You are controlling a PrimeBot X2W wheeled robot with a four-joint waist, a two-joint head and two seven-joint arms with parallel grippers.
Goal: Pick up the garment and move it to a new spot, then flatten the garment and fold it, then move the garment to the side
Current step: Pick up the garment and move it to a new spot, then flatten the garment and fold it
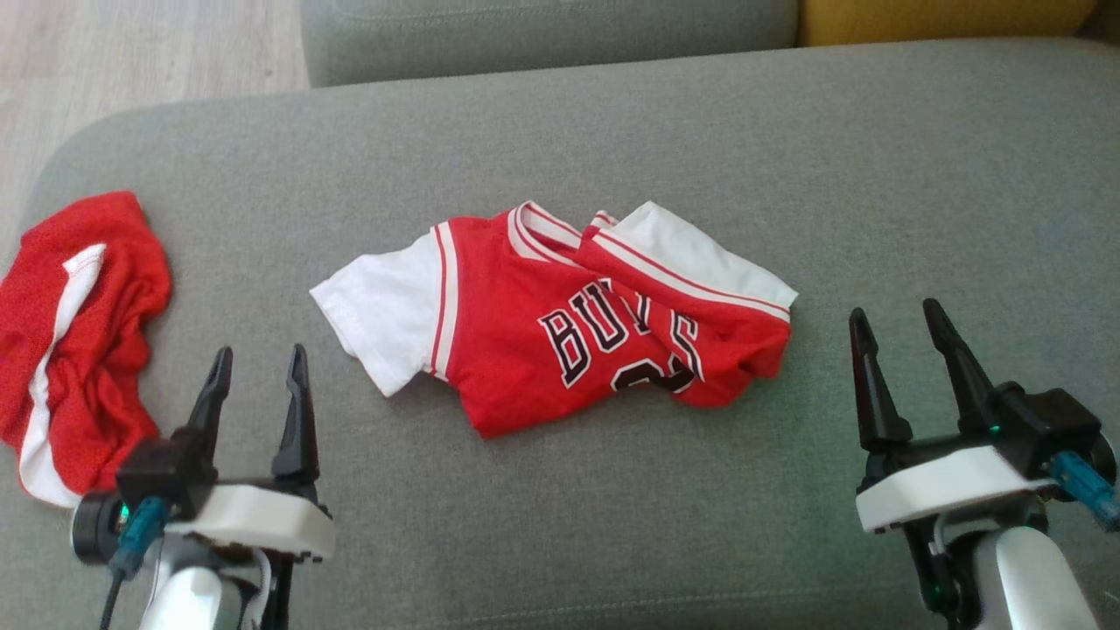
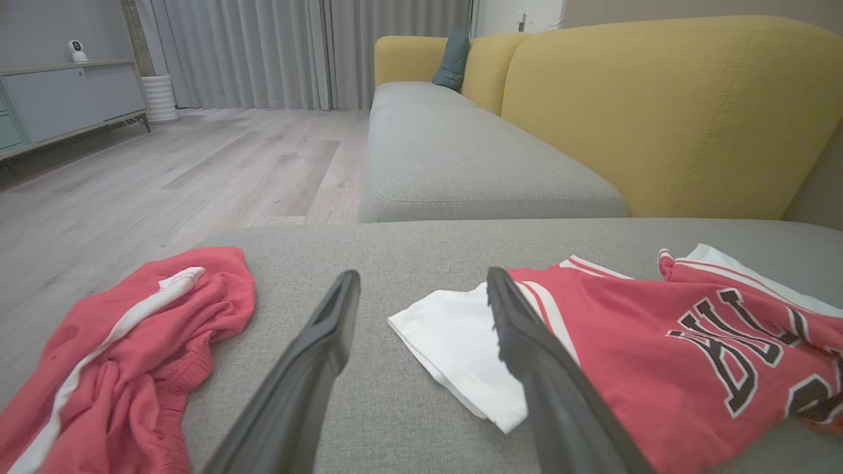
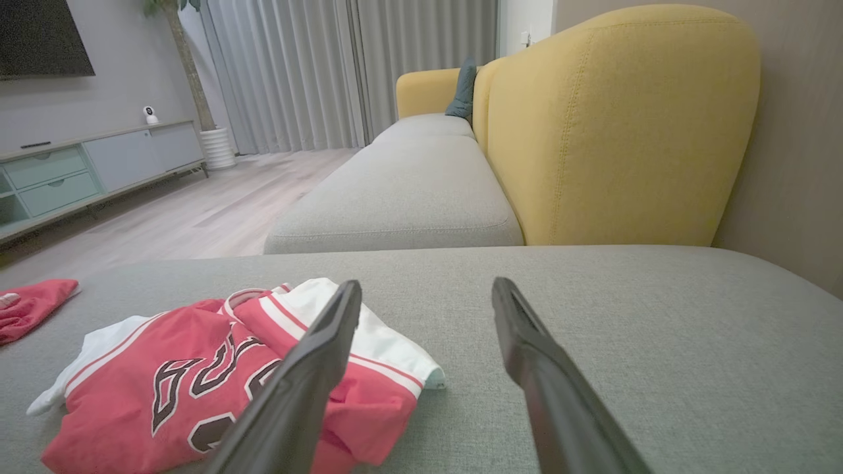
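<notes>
As judged from its rumpled lie, shows Bulls jersey (image 1: 560, 324) not yet picked up, flattened or folded, with every step seemingly left. Lies mid-seat on grey sofa cushion (image 1: 787, 157), between left gripper (image 1: 260, 352) and right gripper (image 1: 894, 308), both spread wide, holding nothing. Runs lengthwise left to right, collar (image 1: 542, 229) away from robot, right half doubled over, white sleeve (image 1: 376, 306) toward second red garment (image 1: 79, 341).

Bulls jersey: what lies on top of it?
The Bulls jersey has its side toward the right gripper folded over the front. The fold hides the lettering's middle and part of the number.
</notes>
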